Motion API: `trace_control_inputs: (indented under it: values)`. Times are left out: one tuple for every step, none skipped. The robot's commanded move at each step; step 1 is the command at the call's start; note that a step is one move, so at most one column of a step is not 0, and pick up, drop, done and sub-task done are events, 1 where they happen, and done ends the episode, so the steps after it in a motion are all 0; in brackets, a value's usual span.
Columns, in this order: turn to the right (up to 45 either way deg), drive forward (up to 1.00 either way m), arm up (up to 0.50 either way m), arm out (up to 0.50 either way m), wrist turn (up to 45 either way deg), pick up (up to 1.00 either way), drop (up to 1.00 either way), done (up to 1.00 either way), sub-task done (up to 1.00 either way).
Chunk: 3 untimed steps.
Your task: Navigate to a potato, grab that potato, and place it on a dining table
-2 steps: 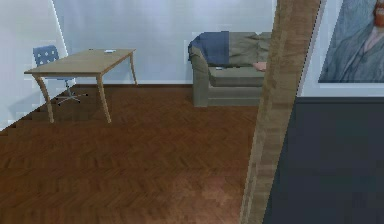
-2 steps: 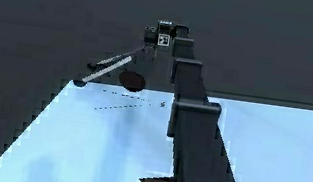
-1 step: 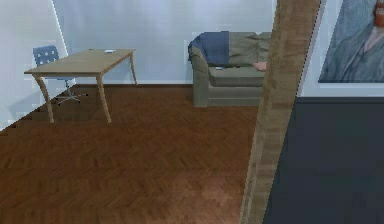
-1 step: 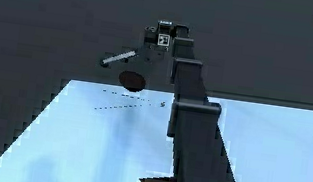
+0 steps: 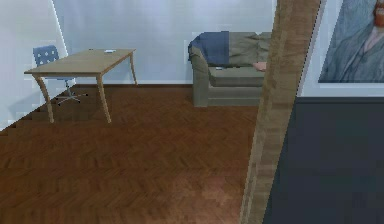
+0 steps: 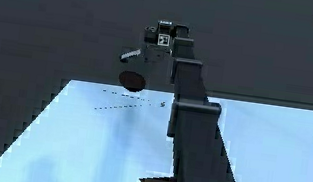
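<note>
Dark blob (image 6: 132, 79) by end effector (image 6: 133, 64) unidentifiable

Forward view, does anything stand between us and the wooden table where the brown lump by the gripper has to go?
Nothing visible does: bare wood floor runs up to the wooden table. The blue chair stands behind it, the sofa to its right, and a wooden post rises near the view's right, off the straight line.

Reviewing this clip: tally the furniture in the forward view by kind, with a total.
Wooden table: 1
Blue office chair: 1
Sofa: 1
Total: 3
</note>
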Motion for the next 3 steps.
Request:
trace_control_inputs:
  values:
    - [0.0, 0.0, -0.12, 0.0, 0.0, 0.0, 0.0, 0.0, 0.0]
    - [0.0, 0.0, 0.0, 0.0, 0.0, 1.0, 0.0, 0.0, 0.0]
    - [0.0, 0.0, 0.1, 0.0, 0.0, 0.0, 0.0, 0.0, 0.0]
